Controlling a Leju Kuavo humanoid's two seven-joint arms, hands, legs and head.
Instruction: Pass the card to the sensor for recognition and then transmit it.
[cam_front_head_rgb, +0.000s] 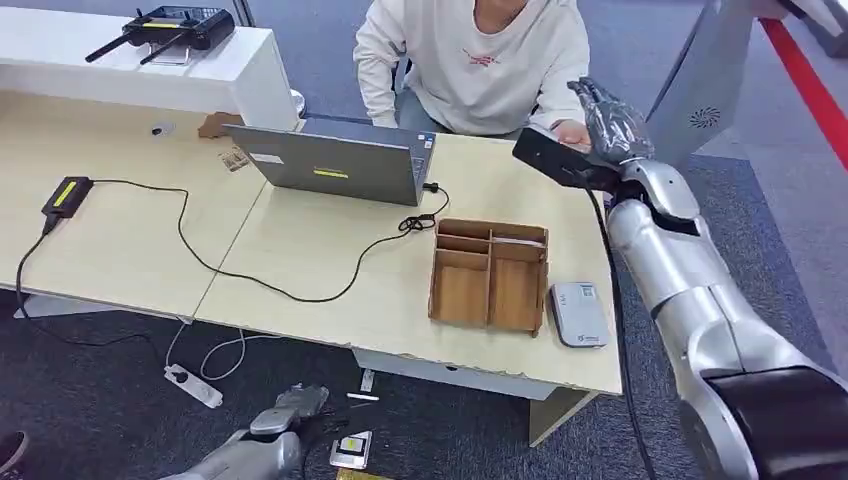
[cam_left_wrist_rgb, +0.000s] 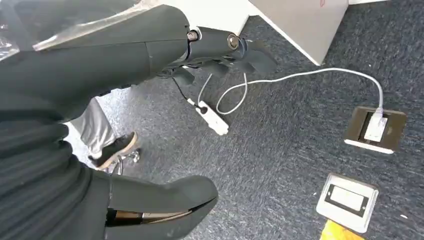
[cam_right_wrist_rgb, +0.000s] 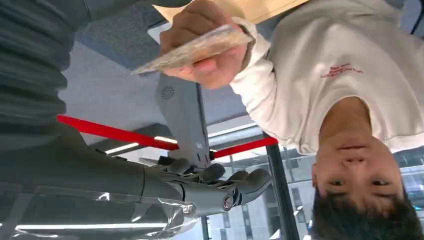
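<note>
A person's hand (cam_right_wrist_rgb: 202, 30) holds the thin card (cam_right_wrist_rgb: 195, 49) edge-on, pinched between thumb and fingers. My right hand (cam_right_wrist_rgb: 210, 185) is beside it with its fingers stretched out and apart, and nothing lies in them. From the head view my right hand (cam_front_head_rgb: 610, 120) is raised over the table's far right corner, next to the person's hand (cam_front_head_rgb: 572, 132). A flat grey-white sensor device (cam_front_head_rgb: 578, 313) lies on the table near its front right edge. My left hand (cam_front_head_rgb: 285, 410) hangs low beside the table, its fingers (cam_left_wrist_rgb: 235, 50) loose and holding nothing.
A wooden compartment box (cam_front_head_rgb: 490, 272) stands left of the sensor. An open laptop (cam_front_head_rgb: 335, 165) sits mid-table with a black cable running to a small black unit (cam_front_head_rgb: 66, 193). The person in a white sweatshirt (cam_front_head_rgb: 480, 55) sits behind the table. A power strip (cam_left_wrist_rgb: 212, 116) lies on the carpet.
</note>
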